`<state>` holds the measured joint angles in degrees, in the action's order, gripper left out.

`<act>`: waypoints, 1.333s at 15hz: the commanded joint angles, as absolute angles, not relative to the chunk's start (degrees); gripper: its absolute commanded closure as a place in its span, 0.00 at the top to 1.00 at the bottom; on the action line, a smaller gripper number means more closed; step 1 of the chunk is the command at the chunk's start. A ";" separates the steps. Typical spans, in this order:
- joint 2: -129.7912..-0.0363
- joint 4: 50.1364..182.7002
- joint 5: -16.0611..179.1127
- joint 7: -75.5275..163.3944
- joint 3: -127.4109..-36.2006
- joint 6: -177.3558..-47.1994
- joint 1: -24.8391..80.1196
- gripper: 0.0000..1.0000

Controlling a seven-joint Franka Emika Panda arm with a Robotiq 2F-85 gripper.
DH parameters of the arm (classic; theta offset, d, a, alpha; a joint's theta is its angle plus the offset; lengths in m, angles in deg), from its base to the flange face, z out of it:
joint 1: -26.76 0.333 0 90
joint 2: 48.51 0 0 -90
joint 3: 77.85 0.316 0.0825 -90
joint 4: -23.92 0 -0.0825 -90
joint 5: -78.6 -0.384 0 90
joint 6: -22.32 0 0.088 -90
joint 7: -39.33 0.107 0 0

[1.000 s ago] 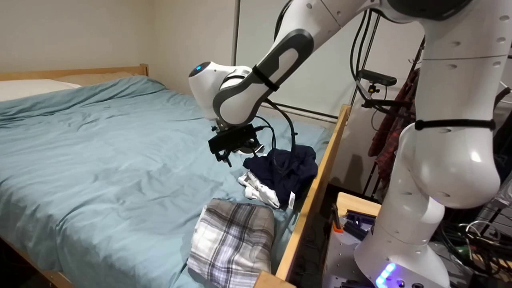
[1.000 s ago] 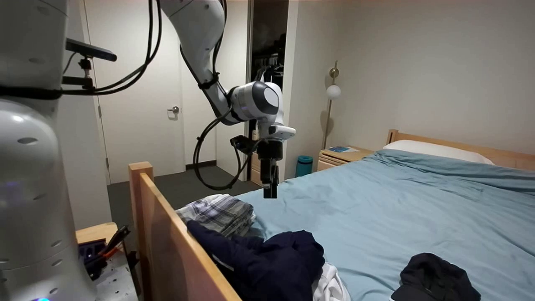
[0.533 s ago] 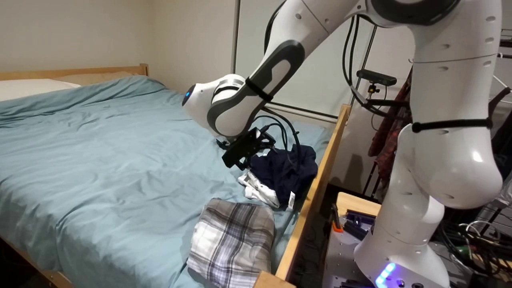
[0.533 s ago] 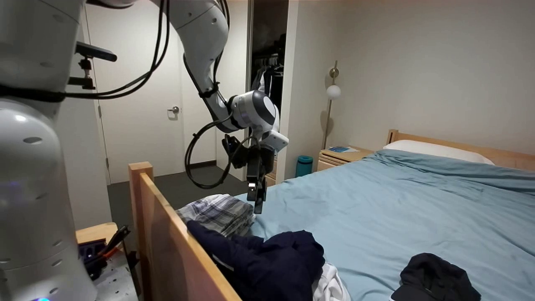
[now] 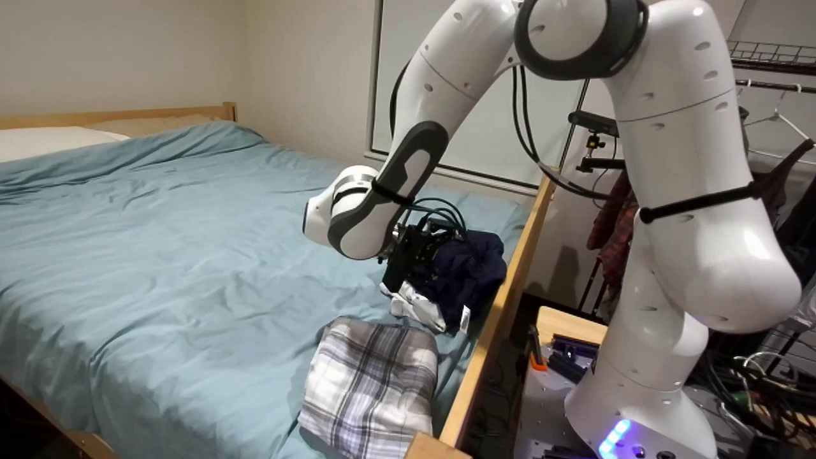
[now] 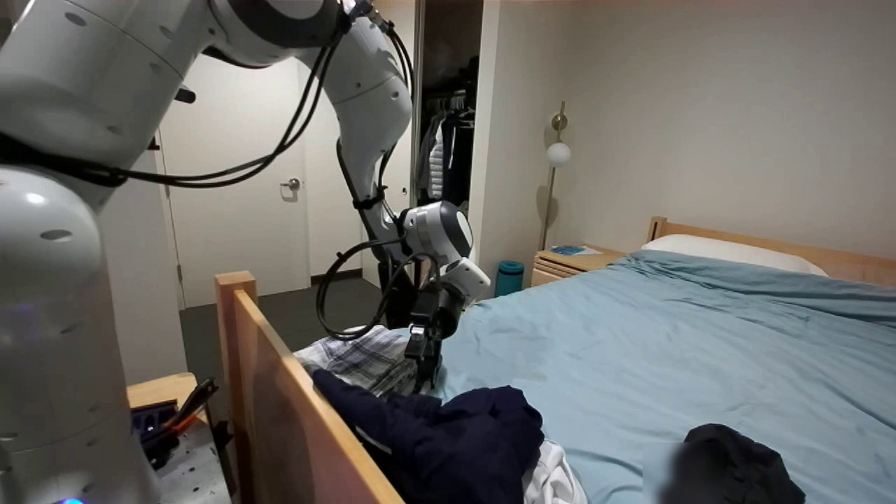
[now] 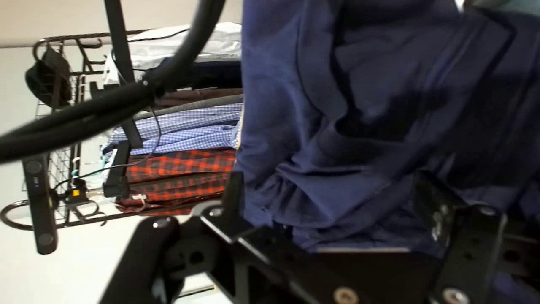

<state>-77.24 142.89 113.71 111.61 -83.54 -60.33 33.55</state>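
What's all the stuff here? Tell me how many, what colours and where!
navy garment: one, dark blue, crumpled by the footboard
white cloth: one, white, beside the navy garment
plaid cloth: one, grey and white, folded on the bed
black cloth: one, black, on the bed
bed: one, blue-covered, beneath all these
pillow: at least one, white, on the bed
nightstand: one, light brown, beside the bed
lamp: one, white and gold, near the nightstand
roll: one, teal, beside the nightstand
door: one, white, beyond the footboard
hanging clothes: many, mixed colours, some in the closet
clutter: several, black and orange, outside the footboard
arm: one, white, arched over the footboard
gripper: one, black, open at the navy garment
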 commanded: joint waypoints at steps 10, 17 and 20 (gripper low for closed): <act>-78.69 142.87 114.30 115.87 -85.05 -60.76 29.84 0.70; -77.93 143.64 113.10 119.56 -84.80 -69.54 29.77 0.23; -76.22 144.14 113.02 123.36 -84.79 -72.99 30.61 0.64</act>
<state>-78.98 142.71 113.72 119.79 -85.46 -69.75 30.74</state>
